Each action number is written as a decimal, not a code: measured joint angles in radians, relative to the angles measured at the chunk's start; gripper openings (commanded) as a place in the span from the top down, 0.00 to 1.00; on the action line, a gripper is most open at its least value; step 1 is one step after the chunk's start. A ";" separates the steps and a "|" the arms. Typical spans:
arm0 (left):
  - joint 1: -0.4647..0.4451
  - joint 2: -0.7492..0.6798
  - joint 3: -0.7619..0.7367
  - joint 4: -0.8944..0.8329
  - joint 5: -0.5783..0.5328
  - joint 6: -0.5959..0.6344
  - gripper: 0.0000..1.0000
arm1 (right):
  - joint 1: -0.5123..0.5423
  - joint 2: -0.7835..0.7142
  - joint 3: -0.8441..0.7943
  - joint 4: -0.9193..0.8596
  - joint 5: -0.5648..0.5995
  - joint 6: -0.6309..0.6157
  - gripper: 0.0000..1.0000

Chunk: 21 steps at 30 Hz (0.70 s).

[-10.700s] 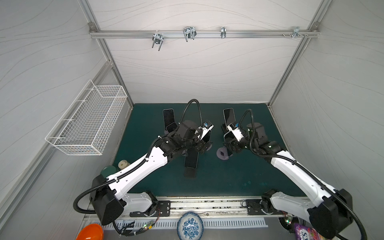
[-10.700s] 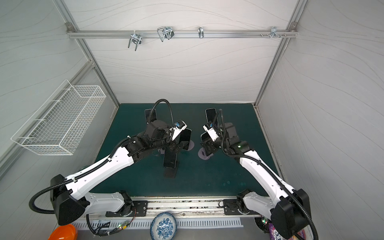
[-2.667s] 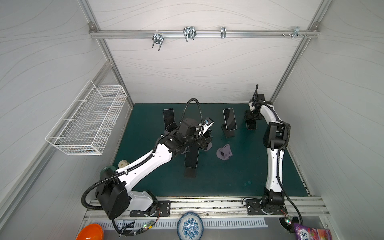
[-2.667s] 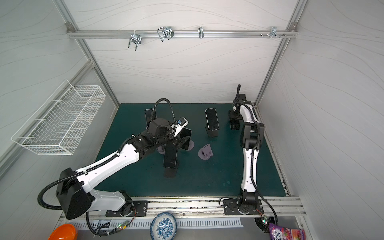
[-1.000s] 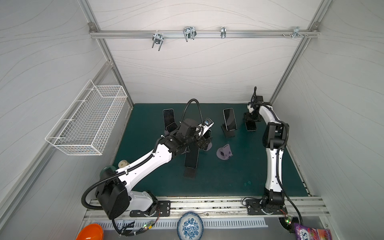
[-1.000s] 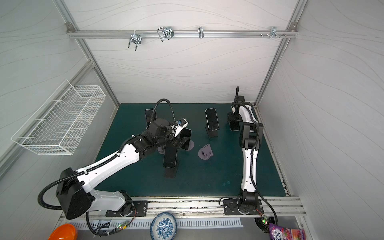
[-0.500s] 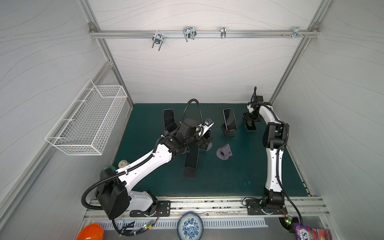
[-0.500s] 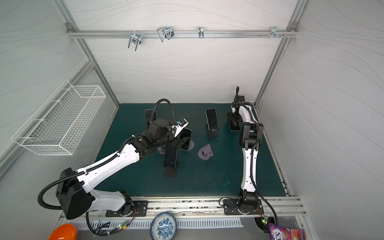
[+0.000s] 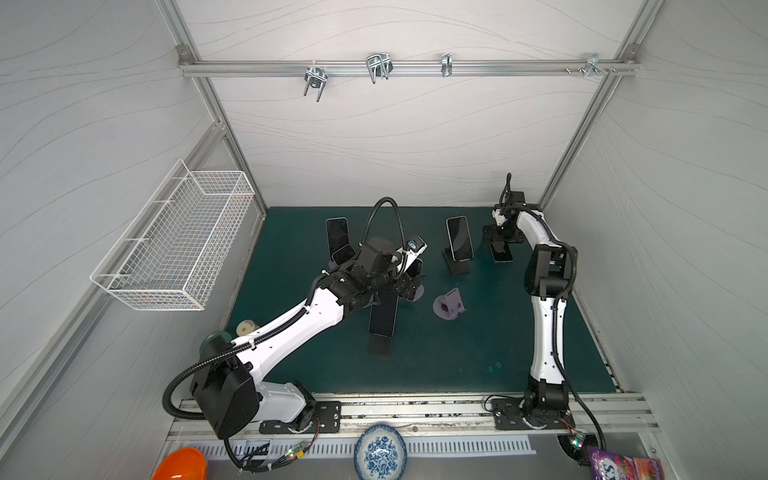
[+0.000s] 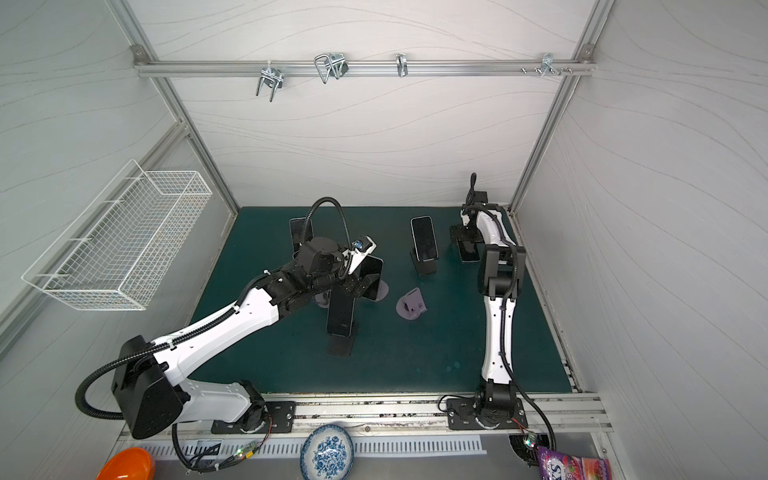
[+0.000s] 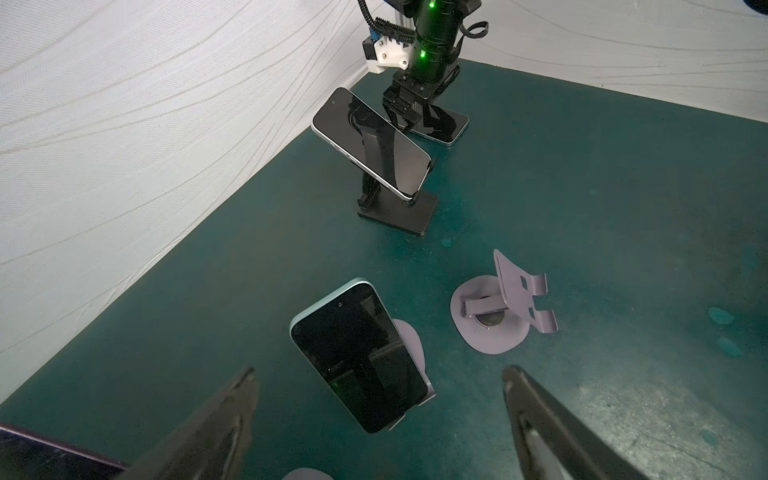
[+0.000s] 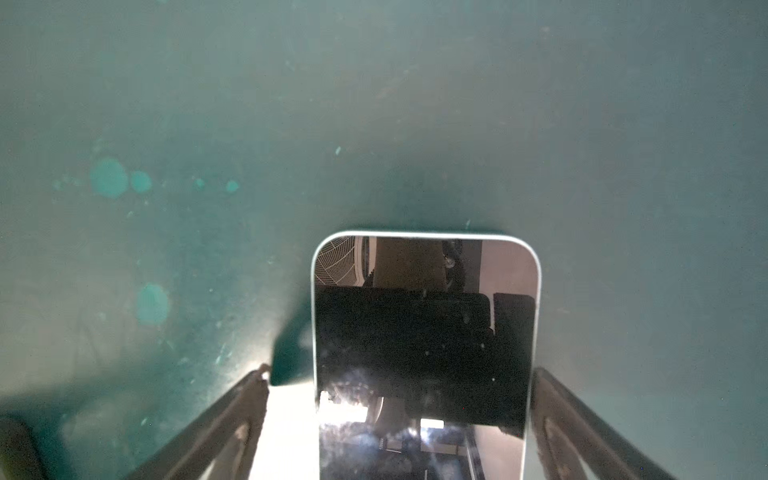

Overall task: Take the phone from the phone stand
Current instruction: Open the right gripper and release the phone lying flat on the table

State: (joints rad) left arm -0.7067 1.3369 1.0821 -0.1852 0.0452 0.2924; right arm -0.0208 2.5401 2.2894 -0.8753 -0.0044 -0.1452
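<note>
Phone (image 12: 424, 332) lies flat at two o'clock, free within the spread right gripper (image 12: 401, 370); open left gripper (image 11: 379, 370) must grasp the propped phone (image 11: 359, 353).

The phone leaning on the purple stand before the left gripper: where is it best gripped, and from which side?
Probably grip the phone across its two long edges, on the upper half that rises clear of the purple stand. Come from the screen side, as the open left gripper faces it; the lower end sits in the stand's lip.
</note>
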 measured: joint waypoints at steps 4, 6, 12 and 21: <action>0.000 -0.001 0.000 0.000 0.000 -0.025 0.04 | 0.000 -0.017 -0.021 -0.001 0.000 0.000 0.01; 0.000 -0.001 0.000 0.001 -0.001 -0.036 0.04 | 0.000 -0.023 -0.022 -0.001 -0.001 0.003 0.01; -0.001 0.005 0.061 -0.026 -0.026 -0.060 0.04 | 0.000 -0.066 -0.029 -0.001 -0.004 0.019 0.01; -0.035 0.013 0.177 -0.061 -0.154 -0.129 0.04 | -0.012 -0.205 -0.090 0.009 -0.050 0.054 0.08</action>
State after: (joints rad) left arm -0.7414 1.3495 1.2591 -0.2462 -0.1089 0.1635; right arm -0.0330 2.3348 2.1998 -0.8665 -0.0544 -0.0910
